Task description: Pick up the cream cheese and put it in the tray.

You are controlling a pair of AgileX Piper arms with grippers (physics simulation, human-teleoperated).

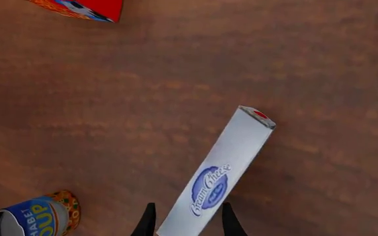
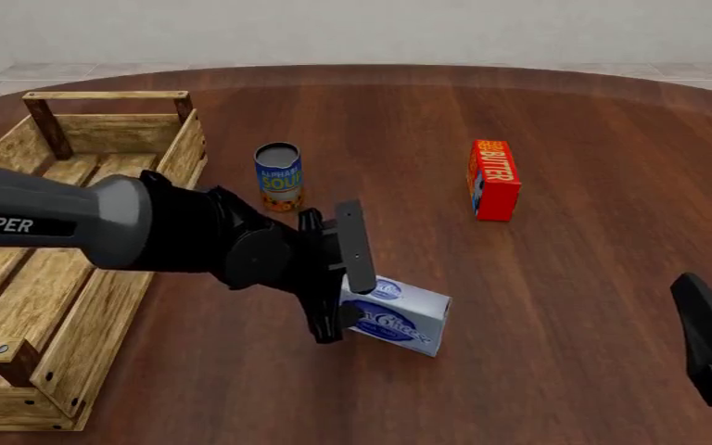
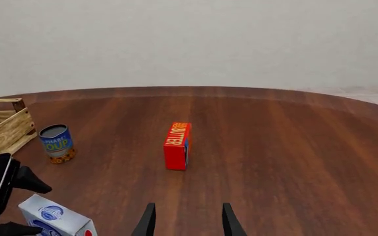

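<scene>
Flat rectangular pale blue-white cream cheese box [image 2: 396, 315] with dark blue oval label noted standing on a long narrow edge on the brown wooden table [image 2: 578, 232], outside the tray, label facing the camera side in the front view. Left gripper [image 2: 337, 306] positioned at the box's left end, black fingers [image 1: 147, 222] straddling the near end of the box in the left wrist view, one on each broad face; whether pads press the faces or merely flank them cannot be told. Large light-wood slatted tray [image 2: 47, 306] located well to the left of the cream cheese box, with the dark grey left arm [image 2: 108, 227] reaching across the tray's right rail toward the box. Low side rail of the tray lying between the box and the tray floor. Blue-yellow soup can [image 2: 278, 176] standing upright behind and left of the cream cheese box, near the tray's far right corner, apart from both. Red-orange butter box [image 2: 493, 179] standing upright behind and right of the cream cheese box, well apart. Right gripper [image 3: 186, 221] held low, well to the right of the cream cheese box, fingers spread with bare table between them, nothing held.
</scene>
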